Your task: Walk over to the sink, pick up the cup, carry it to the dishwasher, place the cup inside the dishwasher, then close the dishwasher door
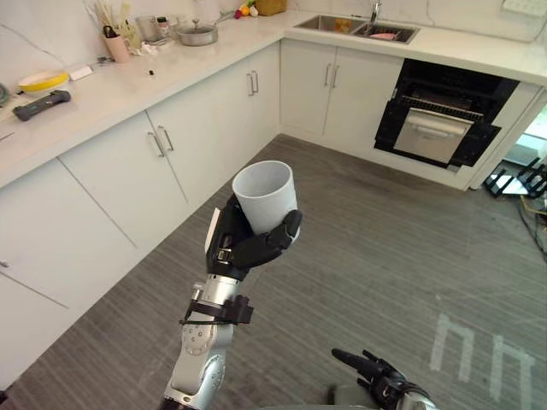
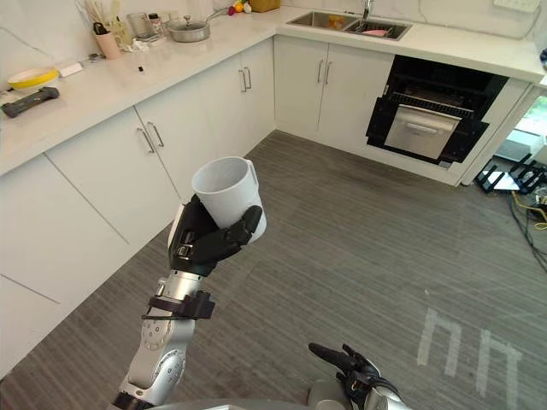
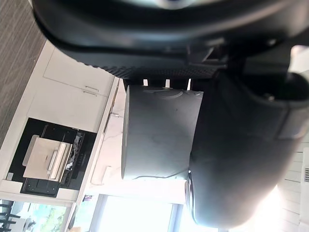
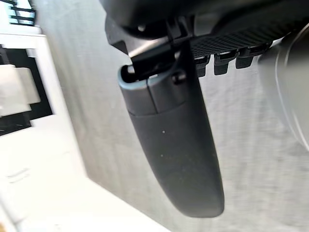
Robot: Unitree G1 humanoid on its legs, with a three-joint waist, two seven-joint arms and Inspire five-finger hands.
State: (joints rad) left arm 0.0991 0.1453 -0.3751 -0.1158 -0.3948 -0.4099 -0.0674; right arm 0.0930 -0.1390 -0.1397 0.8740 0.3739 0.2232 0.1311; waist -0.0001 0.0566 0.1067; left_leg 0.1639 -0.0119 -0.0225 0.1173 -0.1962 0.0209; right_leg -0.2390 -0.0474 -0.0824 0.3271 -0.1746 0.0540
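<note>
A white cup (image 1: 267, 198) is held upright in my left hand (image 1: 244, 243), whose fingers and thumb curl round its lower half; it hangs over the grey floor, well short of the counters. The left wrist view shows the cup (image 3: 159, 130) pressed against the palm beside the thumb. The dishwasher (image 1: 440, 120) stands under the far counter with its door (image 1: 432, 135) dropped open and a rack showing. The sink (image 1: 355, 27) lies in the counter above and left of it. My right hand (image 1: 376, 371) hangs low at the bottom edge, fingers straight and holding nothing.
White cabinets (image 1: 162, 145) run along the left and the back wall, meeting in a corner. On the left counter sit a pan (image 1: 197, 34), a utensil holder (image 1: 115, 44), a yellow dish (image 1: 43, 81) and a dark tool (image 1: 41, 104). Grey wood floor (image 1: 385, 248) stretches to the dishwasher.
</note>
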